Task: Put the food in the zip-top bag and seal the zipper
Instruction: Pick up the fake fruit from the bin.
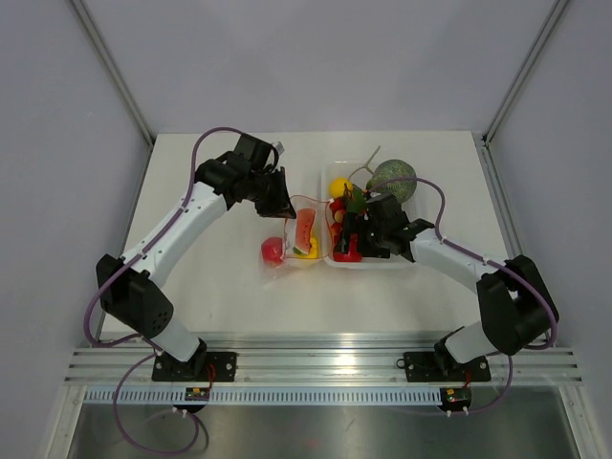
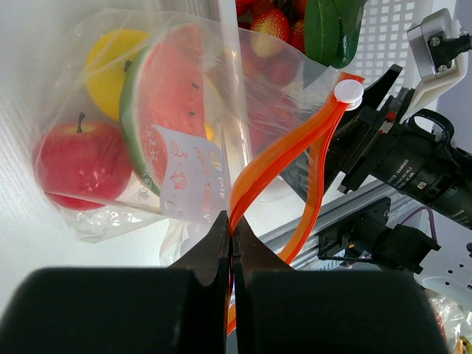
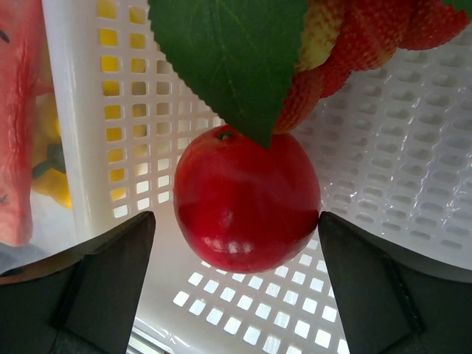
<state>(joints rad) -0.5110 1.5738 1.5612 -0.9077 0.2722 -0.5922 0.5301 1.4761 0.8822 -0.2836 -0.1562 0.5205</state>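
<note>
Left fingers [image 2: 210, 254] pressed tight together, right fingers [image 3: 110, 273] spread wide apart.

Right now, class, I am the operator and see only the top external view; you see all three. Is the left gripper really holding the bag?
Observer: Yes, the left gripper is shut on the zipper, pinching the orange strip.
Operator: Is the bag sealed?
Observer: No, the zipper's two tracks gape apart; the white slider sits at their far end.
Operator: And the right gripper?
Observer: It is open around a red fruit lying in the white tray.
</note>
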